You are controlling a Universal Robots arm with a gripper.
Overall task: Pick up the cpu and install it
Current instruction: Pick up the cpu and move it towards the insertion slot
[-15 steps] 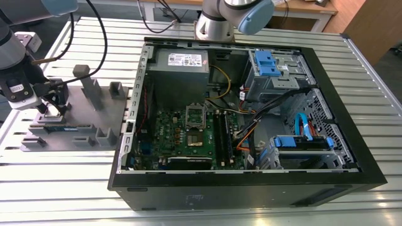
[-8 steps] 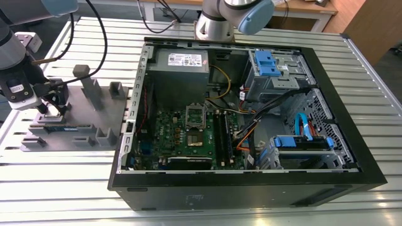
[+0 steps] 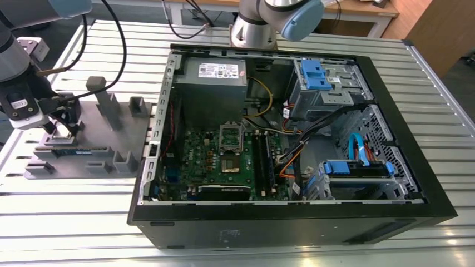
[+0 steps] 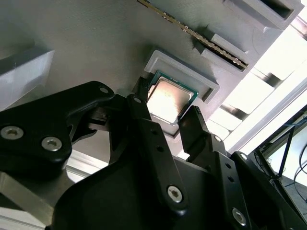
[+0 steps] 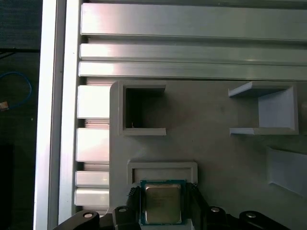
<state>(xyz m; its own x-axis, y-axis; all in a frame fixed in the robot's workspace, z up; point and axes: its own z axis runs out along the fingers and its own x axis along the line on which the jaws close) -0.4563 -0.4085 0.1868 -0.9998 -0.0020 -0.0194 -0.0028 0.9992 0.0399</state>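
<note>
Fingers (image 4: 192,125) pinching cpu (image 4: 169,98) edges, arm (image 3: 16,67) low over tray (image 3: 104,142)

No text can be read with certainty. A white label (image 3: 220,70) is carried on the power supply (image 3: 215,83) inside the computer case (image 3: 297,222) in the exterior view, but its print cannot be made out. A small white sticker (image 3: 20,103) is seen low on the arm (image 3: 16,69), likewise illegible. Faint markings are seen on the cpu (image 5: 163,209) (image 4: 169,98) in both wrist views, none readable.
</note>
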